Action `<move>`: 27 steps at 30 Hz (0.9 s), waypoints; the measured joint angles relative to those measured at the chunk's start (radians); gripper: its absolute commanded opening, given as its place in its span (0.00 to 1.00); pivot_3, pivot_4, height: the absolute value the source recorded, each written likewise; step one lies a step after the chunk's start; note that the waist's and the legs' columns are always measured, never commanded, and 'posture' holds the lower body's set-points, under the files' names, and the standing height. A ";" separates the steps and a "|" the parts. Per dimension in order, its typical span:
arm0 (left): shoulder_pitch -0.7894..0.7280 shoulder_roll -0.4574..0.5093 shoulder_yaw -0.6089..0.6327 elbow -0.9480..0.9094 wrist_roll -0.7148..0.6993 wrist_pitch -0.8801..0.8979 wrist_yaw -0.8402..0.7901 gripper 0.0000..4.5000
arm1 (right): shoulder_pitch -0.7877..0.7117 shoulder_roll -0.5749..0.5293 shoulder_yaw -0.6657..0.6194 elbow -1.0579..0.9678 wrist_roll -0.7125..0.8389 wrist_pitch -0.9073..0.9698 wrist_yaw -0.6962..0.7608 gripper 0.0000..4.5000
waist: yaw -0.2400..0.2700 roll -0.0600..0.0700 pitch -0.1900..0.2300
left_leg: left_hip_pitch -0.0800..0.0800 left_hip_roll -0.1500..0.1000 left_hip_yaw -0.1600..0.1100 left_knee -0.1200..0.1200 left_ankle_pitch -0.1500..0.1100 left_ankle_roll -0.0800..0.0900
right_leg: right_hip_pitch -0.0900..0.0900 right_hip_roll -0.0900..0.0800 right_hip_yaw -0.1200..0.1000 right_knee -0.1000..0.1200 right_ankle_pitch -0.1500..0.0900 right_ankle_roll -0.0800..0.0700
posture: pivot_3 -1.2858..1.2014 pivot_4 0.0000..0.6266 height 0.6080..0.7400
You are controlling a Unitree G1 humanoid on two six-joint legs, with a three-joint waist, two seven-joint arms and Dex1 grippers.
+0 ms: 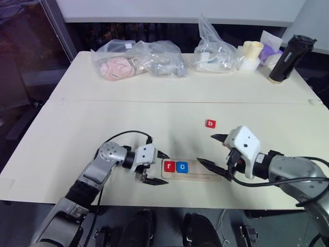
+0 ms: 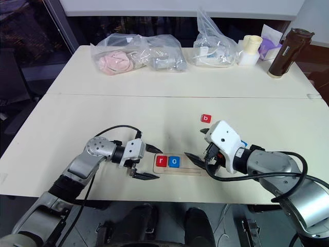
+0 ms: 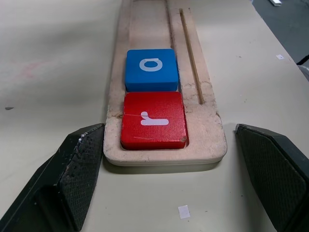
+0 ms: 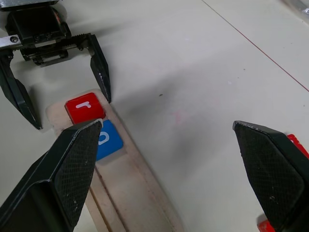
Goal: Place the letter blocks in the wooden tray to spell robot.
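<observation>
Left gripper (image 1: 154,167) wide open, holding nothing, fingers straddling the near end of the tray (image 3: 212,140). Red r (image 3: 153,120) sits just ahead of it, blue o (image 3: 151,68) touching behind; two of five placed. Right gripper (image 1: 213,150) also spread, empty, over the tray's far end. Next is likely b (image 1: 210,123), lying loose beyond the right gripper: reach, close on it, seat it beside o.

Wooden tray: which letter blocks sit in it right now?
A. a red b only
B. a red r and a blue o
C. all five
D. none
B: the wooden tray holds a red r block at its end with a blue o block touching it; the red b block lies apart on the table.
</observation>
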 measured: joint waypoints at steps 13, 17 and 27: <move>0.015 0.024 0.011 -0.025 -0.060 0.056 -0.011 0.99 | 0.000 0.001 0.003 0.002 0.002 0.001 0.006 1.00 | -0.002 0.000 0.000 | -0.001 0.000 0.001 0.000 0.000 0.000 | -0.002 0.000 0.000 0.000 0.000 0.000 | 0.52 0.24 1.00; 0.030 0.036 0.017 -0.053 -0.076 0.081 -0.024 0.99 | 0.000 0.001 0.006 0.011 -0.001 0.000 0.016 1.00 | 0.000 0.000 0.000 | -0.002 0.000 0.001 0.000 0.000 0.000 | -0.002 0.000 0.000 0.000 0.000 0.000 | 0.52 0.24 1.00; 0.029 0.076 0.099 -0.110 -0.105 0.101 0.019 0.99 | -0.081 0.063 0.056 0.149 -0.077 -0.024 -0.042 1.00 | -0.001 0.000 0.001 | -0.002 0.000 0.001 0.000 0.000 0.000 | -0.003 0.001 0.001 0.000 0.000 -0.001 | 0.52 0.24 1.00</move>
